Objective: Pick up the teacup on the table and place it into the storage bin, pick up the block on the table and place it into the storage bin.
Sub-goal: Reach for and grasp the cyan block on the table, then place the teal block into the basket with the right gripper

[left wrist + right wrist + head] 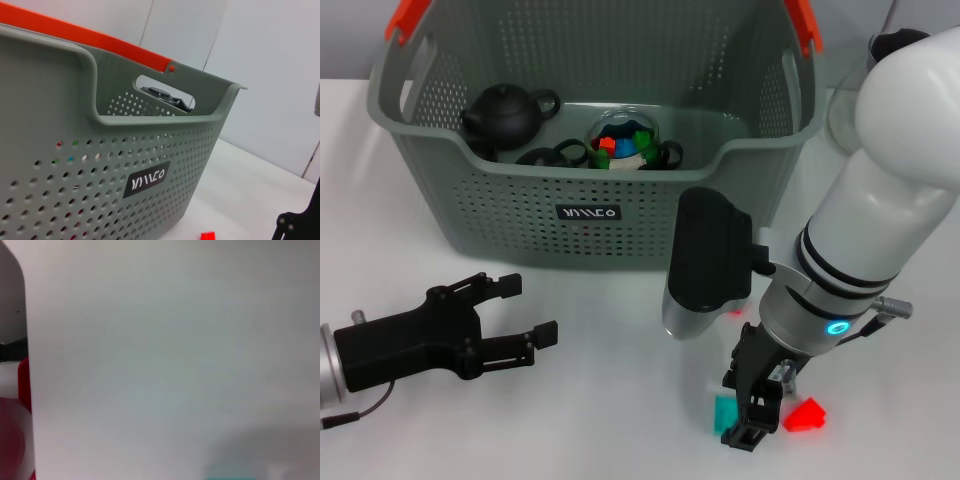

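Note:
The grey perforated storage bin (510, 215) stands at the back of the table, and its black label (145, 179) shows in the left wrist view. A teal block (724, 412) and a red block (805, 413) lie on the table at the front right. My right gripper (752, 425) points down between them, touching or nearly touching the teal block. Only the teal block shows in the right wrist view, as a sliver. My left gripper (530, 310) is held above the table at the front left, open and empty. No teacup shows on the table.
Inside the bin lie a black teapot (505, 112), dark ring-shaped items (555, 155) and a clear dome over coloured pieces (625, 140). A glass vessel (842, 110) stands right of the bin. The bin's front wall is close behind both grippers.

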You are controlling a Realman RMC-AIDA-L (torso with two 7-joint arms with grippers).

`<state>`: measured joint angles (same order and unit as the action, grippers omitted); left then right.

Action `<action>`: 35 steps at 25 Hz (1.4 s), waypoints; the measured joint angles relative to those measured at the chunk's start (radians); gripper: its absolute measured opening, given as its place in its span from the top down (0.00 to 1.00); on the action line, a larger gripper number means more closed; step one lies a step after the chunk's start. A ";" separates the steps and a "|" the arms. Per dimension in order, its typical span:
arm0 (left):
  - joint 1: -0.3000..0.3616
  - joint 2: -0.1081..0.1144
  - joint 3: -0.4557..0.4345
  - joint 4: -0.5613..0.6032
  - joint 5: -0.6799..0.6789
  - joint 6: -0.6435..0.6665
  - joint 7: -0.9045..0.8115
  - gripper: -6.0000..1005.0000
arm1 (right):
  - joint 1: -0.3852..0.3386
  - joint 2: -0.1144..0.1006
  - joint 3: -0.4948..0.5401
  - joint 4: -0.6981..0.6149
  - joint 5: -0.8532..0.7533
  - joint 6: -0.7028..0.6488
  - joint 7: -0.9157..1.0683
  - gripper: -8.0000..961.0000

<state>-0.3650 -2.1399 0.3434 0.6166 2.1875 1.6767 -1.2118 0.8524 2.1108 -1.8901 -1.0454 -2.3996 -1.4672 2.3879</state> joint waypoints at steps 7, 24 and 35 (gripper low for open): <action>0.001 0.000 0.000 0.000 0.000 -0.008 0.000 0.07 | 0.000 0.000 -0.020 0.004 0.004 0.007 0.007 0.30; 0.005 -0.002 0.000 0.000 0.002 -0.009 0.000 0.07 | -0.010 0.000 -0.043 0.007 0.001 0.012 -0.004 0.43; 0.006 -0.002 0.000 0.000 0.002 -0.009 0.000 0.07 | -0.086 -0.011 0.056 -0.181 0.001 -0.048 -0.010 0.55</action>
<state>-0.3592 -2.1414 0.3436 0.6166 2.1891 1.6675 -1.2118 0.7666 2.0995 -1.8341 -1.2262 -2.3983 -1.5157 2.3777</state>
